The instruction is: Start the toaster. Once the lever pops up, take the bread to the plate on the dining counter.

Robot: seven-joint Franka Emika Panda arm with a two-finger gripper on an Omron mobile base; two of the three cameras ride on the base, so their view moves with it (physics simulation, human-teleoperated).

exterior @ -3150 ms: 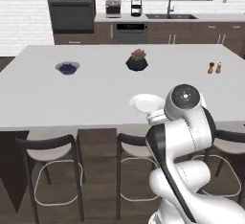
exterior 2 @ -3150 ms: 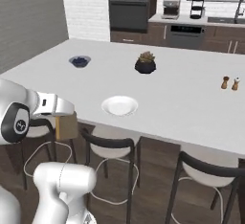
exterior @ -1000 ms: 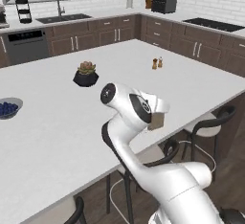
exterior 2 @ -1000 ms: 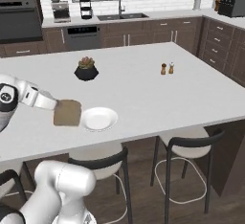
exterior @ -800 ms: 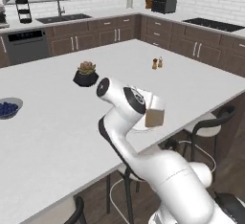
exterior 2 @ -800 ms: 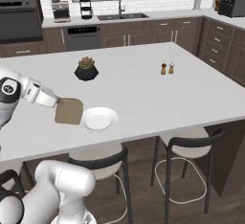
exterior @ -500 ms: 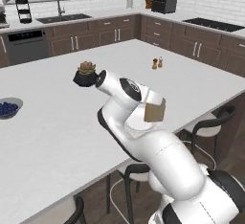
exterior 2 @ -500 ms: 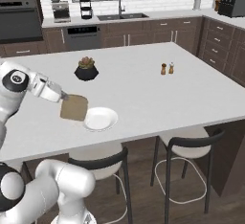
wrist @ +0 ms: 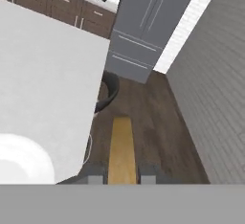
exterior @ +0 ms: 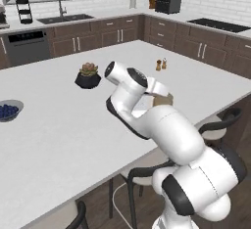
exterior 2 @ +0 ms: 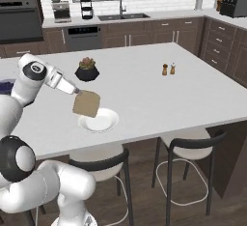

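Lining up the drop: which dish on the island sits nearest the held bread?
The white plate, empty, sits just below the bread near the counter's front edge. The grey bowl holds blue berries and sits much farther along the dining counter.

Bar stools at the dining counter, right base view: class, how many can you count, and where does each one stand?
2. One bar stool stands below the plate; the other stands further right along the dining counter. The robot's body may hide more at the left.

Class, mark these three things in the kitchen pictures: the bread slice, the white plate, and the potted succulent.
bread (exterior 2: 87,104), right base view, middle of the slice's flat face
plate (exterior 2: 108,122), right base view, bare right part
potted succulent (exterior 2: 87,72), right base view, the dark pot
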